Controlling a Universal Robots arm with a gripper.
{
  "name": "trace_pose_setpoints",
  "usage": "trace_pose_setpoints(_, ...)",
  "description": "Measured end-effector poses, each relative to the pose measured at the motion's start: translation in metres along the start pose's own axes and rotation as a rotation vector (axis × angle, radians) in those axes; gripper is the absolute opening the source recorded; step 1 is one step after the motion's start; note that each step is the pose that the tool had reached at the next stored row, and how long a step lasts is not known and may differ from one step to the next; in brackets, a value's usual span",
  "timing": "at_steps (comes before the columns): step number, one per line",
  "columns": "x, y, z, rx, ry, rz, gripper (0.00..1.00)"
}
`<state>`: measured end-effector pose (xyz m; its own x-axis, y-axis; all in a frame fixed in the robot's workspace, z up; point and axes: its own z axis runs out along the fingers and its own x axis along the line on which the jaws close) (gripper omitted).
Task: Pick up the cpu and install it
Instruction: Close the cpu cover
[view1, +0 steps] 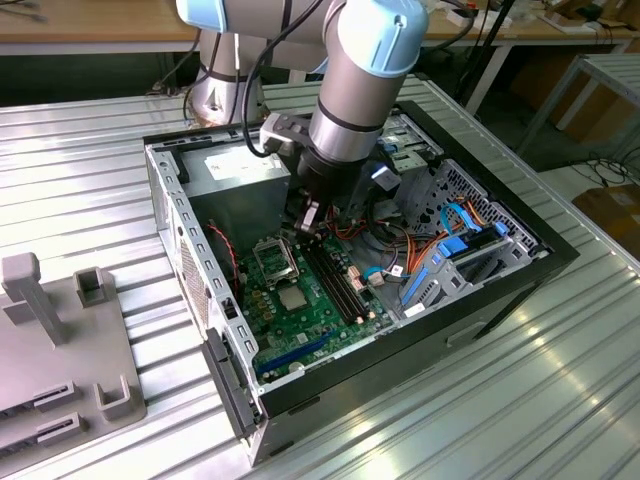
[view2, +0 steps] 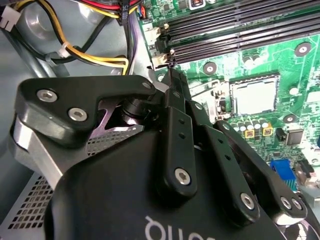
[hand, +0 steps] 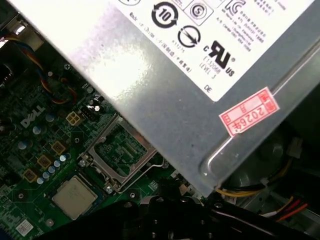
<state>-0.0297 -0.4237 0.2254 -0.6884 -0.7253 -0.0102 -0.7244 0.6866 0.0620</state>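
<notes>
Exterior view: your gripper (view1: 308, 215) hangs inside the open case (view1: 500, 290), low over the green board (view1: 300, 330), beside the power supply (view1: 240, 175). The cpu (view1: 291, 297) lies flat in the socket, silver face up, not under the tool: it's further out along the board, on the side away from the power supply. The socket's open metal frame sits between gripper and cpu, so the frame is the nearer of the two. Can't tell from here whether the gripper is open or closed

Second wrist view: the gripper body blocks most of the picture. cpu (view2: 255, 95) is clear of it, off to one side and ahead, near the memory slots (view2: 240, 30). The gripper is closed

First wrist view: socket (hand: 120, 150) has its frame lifted and the cpu seated. cpu (hand: 74, 196) rests just beside the lifted frame, edges roughly parallel to the socket's. It's square, so no long axis to line up on
</notes>
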Motion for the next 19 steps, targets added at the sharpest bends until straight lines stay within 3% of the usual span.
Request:
trace_pose_setpoints(4, -0.0007, 0.0007, 0.0035, -0.0078, -0.008, 0.0, 0.11)
trace_pose_setpoints(6, -0.0007, 0.0007, 0.0042, -0.0175, -0.0183, -0.001, 0.11)
trace_pose_setpoints(8, -0.0006, 0.0008, 0.0044, -0.0219, -0.023, -0.001, 0.11)
trace_pose_setpoints(15, 0.0015, 0.0029, 0.0054, -0.0289, -0.0304, -0.002, 0.11)
trace_pose_setpoints(19, 0.0016, 0.0028, 0.006, -0.0421, -0.0443, -0.002, 0.11)
